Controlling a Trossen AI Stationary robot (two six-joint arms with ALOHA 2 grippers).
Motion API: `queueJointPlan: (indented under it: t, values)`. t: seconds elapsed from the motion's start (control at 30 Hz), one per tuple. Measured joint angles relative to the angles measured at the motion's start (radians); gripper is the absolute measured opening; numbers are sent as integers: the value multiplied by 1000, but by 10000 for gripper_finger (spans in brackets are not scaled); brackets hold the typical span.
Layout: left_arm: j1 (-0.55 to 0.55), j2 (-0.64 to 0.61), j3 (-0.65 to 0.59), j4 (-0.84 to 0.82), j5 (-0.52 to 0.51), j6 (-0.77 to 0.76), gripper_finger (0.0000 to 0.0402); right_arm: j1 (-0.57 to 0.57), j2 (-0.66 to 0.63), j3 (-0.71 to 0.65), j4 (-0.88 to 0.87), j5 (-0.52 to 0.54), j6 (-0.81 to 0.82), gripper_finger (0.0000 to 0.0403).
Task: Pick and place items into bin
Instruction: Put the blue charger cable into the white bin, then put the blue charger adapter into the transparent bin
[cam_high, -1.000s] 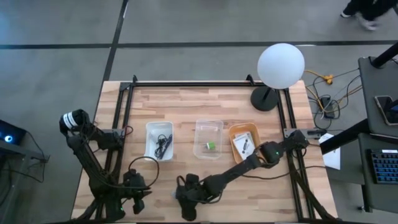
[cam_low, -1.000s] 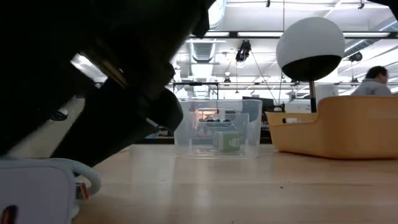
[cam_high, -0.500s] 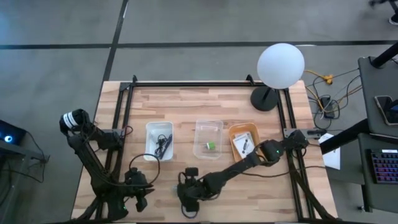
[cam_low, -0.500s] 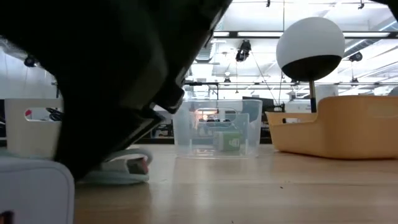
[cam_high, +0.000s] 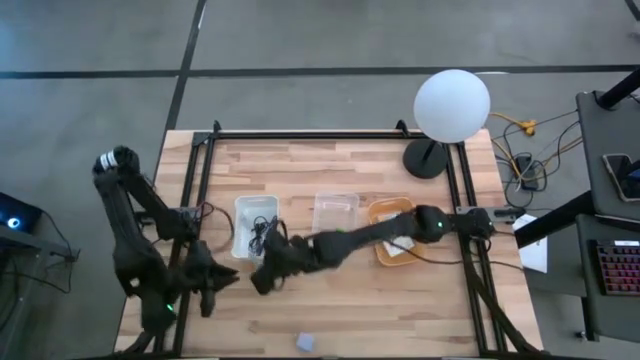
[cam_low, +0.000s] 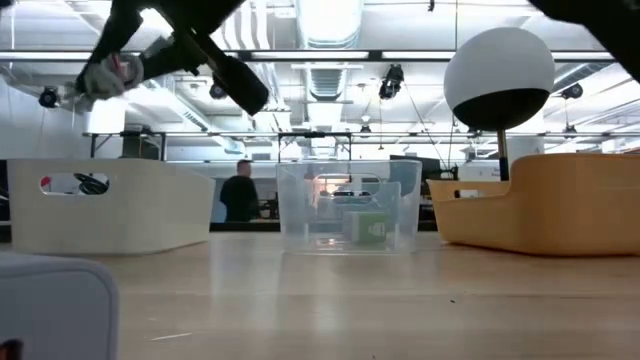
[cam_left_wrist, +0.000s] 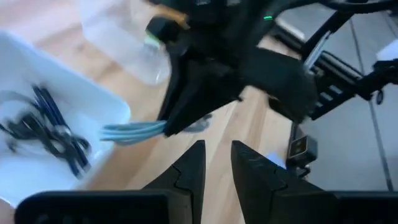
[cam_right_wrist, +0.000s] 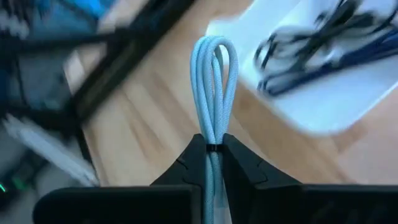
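Note:
My right gripper (cam_high: 262, 281) hangs above the wood just near of the white bin (cam_high: 256, 226), shut on a folded light-blue cable (cam_right_wrist: 214, 81). It also shows at the top left of the low view (cam_low: 110, 70). Coiled black cables (cam_high: 263, 236) lie in the white bin. The clear bin (cam_high: 335, 213) holds a tiny green piece (cam_low: 372, 228). A small grey-blue cube (cam_high: 305, 343) rests on the table by the near edge. My left gripper (cam_high: 205, 285) hovers left of the right one, its fingers (cam_left_wrist: 194, 168) a little apart with nothing between them. My right gripper pinches the light-blue cable between its two fingers at a dark tie (cam_right_wrist: 212, 148) around the bundle. Several strands lie side by side, and their looped end (cam_right_wrist: 215, 46) sticks out past the fingertips. The fingers slant downward. The cable is lifted clear of the table.
An orange bin (cam_high: 392, 228) with printed packets stands right of the clear bin. A white globe lamp (cam_high: 452, 105) stands at the far right corner. Black frame rails (cam_high: 200, 200) run along the table's left and right sides. Bare wood lies along the near edge.
My right gripper has shut on the light-blue cable, which lay beside the cube at the near edge, and lifted it clear. It has carried the cable up and toward the white bin, rolling as it went. My left gripper has risen. The cube stays put.

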Motion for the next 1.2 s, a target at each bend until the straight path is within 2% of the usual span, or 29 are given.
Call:
queueJointPlan:
  t: [0.1, 0.23, 0.3, 0.43, 0.57, 0.7, 0.8, 1.0, 1.1, 1.2]
  values:
    - [-3, -96, 37, -61, -24, 98, 61, -58, 0, 29, 12, 6, 89, 18]
    - [-3, -204, 66, -66, -95, 316, 61, -149, 21, 24, 15, 22, 174, 22]
    - [-3, -247, 70, -66, -104, 408, 61, -184, 47, 21, 44, -12, 173, 35]
    - [-2, -306, 69, -67, -106, 502, 61, -220, 86, 21, 163, -82, 140, 84]
    - [-2, -336, 68, -67, -118, 508, 61, -234, 88, 22, 136, -73, 133, 147]
    - [-2, -345, 66, -69, -118, 508, 61, -226, 80, 26, 103, -57, 28, 197]
    - [-2, -345, 62, -74, -114, 508, 61, -198, 34, 26, 52, -56, -98, 215]
    - [-2, -330, 52, -84, -74, 514, 61, -122, -100, 31, -164, -85, -408, 217]
    - [-2, -325, 37, -84, -64, 512, 61, -96, -147, 31, -304, -192, -464, 212]
    - [-2, -324, 24, -84, -64, 508, 61, -54, -185, 31, -460, -205, -502, 208]
